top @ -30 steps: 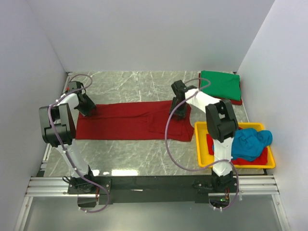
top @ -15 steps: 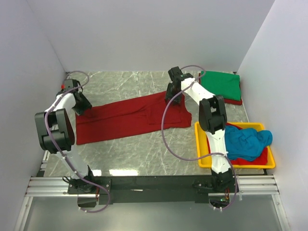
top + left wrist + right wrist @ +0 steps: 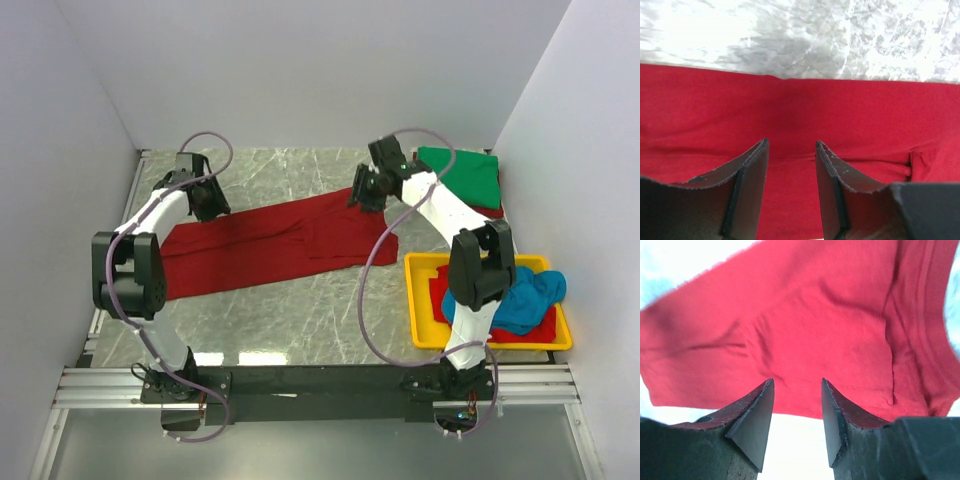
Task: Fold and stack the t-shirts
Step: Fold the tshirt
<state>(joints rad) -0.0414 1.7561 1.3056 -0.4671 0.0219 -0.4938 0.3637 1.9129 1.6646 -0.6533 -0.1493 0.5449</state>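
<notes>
One teal shirt point(image 3: 520, 300) covers a red shirt point(image 3: 438, 295) inside the yellow tray point(image 3: 416, 312).

A grey marble-patterned desk point(image 3: 300, 310) is filling the floor of the enclosure, its veined surface catching bright glare near the front edge. A yellow tray point(image 3: 411, 300) is sitting on the desk at the near right corner, close beside the right wall point(image 3: 580, 150). Plain white walls are closing in the desk at the back, left and right. A ribbed aluminium rail point(image 3: 100, 385) is running along the desk's near edge, with a black bar point(image 3: 330, 380) lying across its middle stretch.
</notes>
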